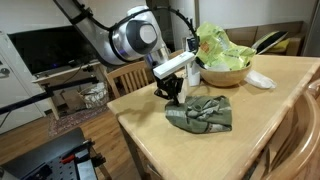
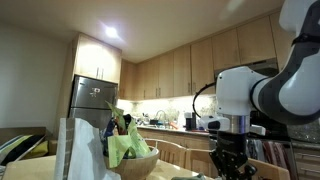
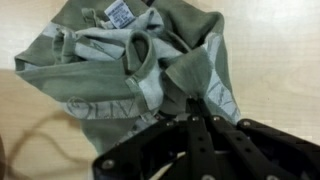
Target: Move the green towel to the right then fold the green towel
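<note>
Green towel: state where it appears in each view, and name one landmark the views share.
Exterior view: crumpled olive-green cloth towel lies lower centre on the light wooden table, by the black metal end effector.
Exterior view: only a small part shows, at the bottom edge; the end effector hangs at the bottom edge.
Wrist view: fills the upper half, a fold pinched in the shut end effector.
Shared landmark: the end effector.

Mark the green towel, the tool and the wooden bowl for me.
green towel [image 1: 203, 114]: in an exterior view, on its crumpled middle.
tool [image 3: 192, 112]: wrist view, where the closed fingertips meet at the cloth.
wooden bowl [image 1: 224, 76]: in an exterior view, on its outer wall.
</note>
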